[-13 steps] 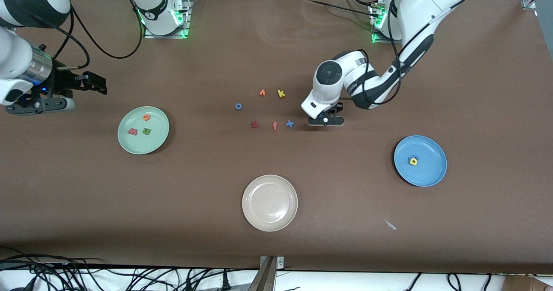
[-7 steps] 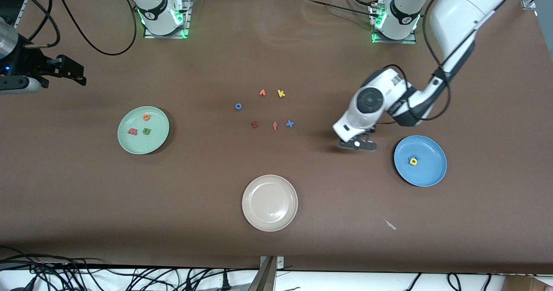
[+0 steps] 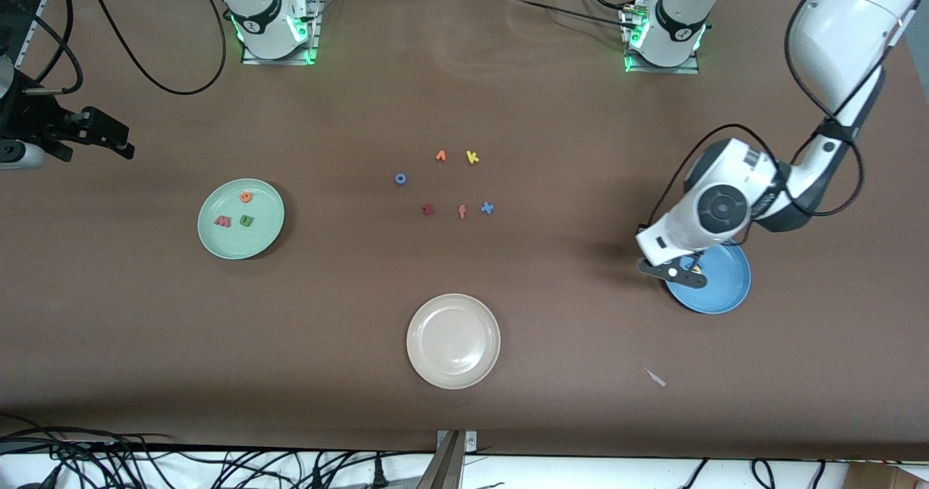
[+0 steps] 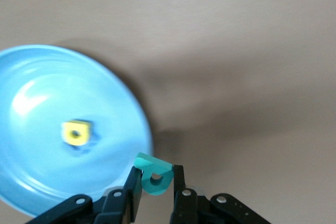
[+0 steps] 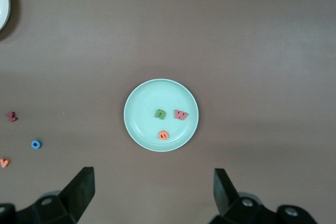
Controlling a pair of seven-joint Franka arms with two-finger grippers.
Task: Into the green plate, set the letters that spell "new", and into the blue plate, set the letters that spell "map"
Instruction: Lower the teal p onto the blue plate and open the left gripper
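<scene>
1. Nearest the front camera, a round beige-white plastic plate (image 3: 453, 341) sits on the brown table (image 3: 464, 402), with a small pale scrap (image 3: 655, 377) lying toward the left arm's end.
2. Farther from the camera, at the left arm's end, the round bright blue plastic plate (image 3: 718, 286) holds the small yellow foam letter a (image 4: 76, 132), with something blue, too blurred to identify, under its edge.
3. The left gripper (image 4: 156, 182) hangs over the rim of the blue plate, its two fingers clamped on the small teal foam letter p (image 4: 154, 174), which sits above the plate's edge.
4. At the right arm's end, the round pale mint-green plastic plate (image 3: 265, 235) carries three foam letters: the pinkish-red w (image 3: 222, 221), the green n (image 3: 247, 220) beside it, and the orange e (image 3: 246, 197) farther from the camera.
5. In the middle of the table lie a dark red z (image 3: 427, 210), a pinkish f (image 3: 461, 212) and a blue x (image 3: 487, 208) in a row.
6. Farther again sit a blue o (image 3: 400, 178), an orange letter (image 3: 440, 156) and a yellow k (image 3: 472, 157).
7. The right gripper (image 5: 152, 192) waits in the air at the right arm's end, away from the green plate, its fingers wide apart and holding nothing.
</scene>
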